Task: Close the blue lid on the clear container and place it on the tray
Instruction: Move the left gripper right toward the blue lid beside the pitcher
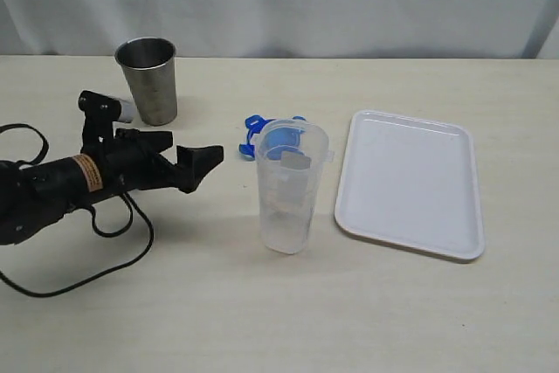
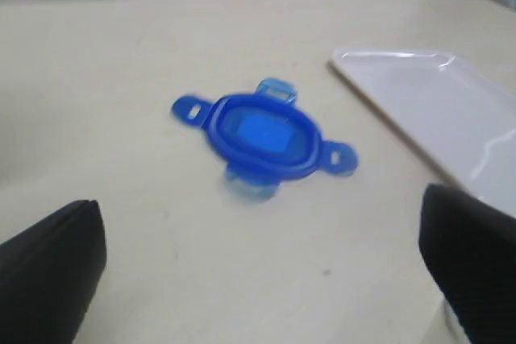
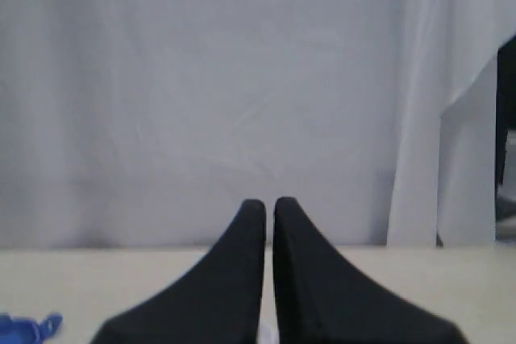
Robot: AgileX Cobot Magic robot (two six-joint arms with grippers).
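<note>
Left claw (image 1: 194, 150) was wide open with nothing in it, low over the left half of the beige bench (image 1: 262, 321), pointing at the lid. Right claw (image 3: 269, 207) was fully closed and empty; not visible in the exterior view.

The small bright blue plastic lid with snap flaps (image 2: 260, 136) lay flat on the bench, mid-width, toward the far edge and just behind the tall clear plastic container (image 1: 288, 189). Can't tell whether they touched. The container stood upright, top open. The flat white rectangular plastic tray (image 1: 410, 183) sat near it towards the right edge, nothing on it. The steel cup (image 1: 148, 80) stood upright near the far edge, left side.
</note>
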